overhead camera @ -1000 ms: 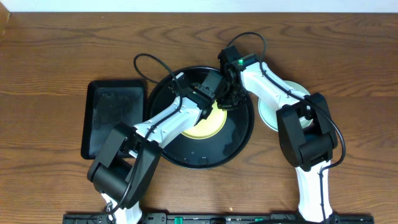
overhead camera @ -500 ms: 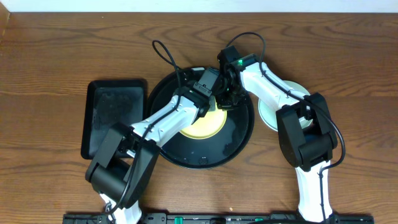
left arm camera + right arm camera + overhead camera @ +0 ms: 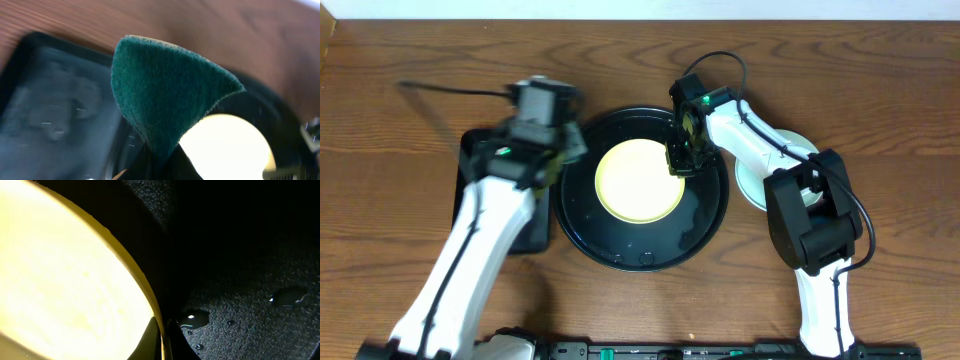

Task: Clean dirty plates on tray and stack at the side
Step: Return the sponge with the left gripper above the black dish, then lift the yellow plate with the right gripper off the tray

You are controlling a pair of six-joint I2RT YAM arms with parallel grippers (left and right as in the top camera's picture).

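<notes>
The pale yellow plate [image 3: 640, 180] lies in the round black tray [image 3: 620, 245]. My right gripper [image 3: 682, 158] is shut on the plate's right rim [image 3: 150, 305], one finger on each side of the edge [image 3: 162, 337]. My left gripper [image 3: 560, 140] is shut on a dark green scrubbing sponge [image 3: 160, 95], held in the air over the left edge of the round tray; its fingers [image 3: 162, 167] are mostly hidden by the sponge. The yellow plate also shows in the left wrist view [image 3: 230, 145]. Pale mint-green plates [image 3: 750, 185] lie stacked on the table right of the tray, partly under my right arm.
A rectangular black tray [image 3: 538, 225] lies left of the round tray, and its wet surface shows in the left wrist view [image 3: 50, 105]. Water drops [image 3: 192, 317] sit on the round tray beside the plate. Cables loop above both arms.
My left arm has swung left and up off the yellow plate with the sponge, uncovering the plate. My right gripper has stayed on the plate's rim.
</notes>
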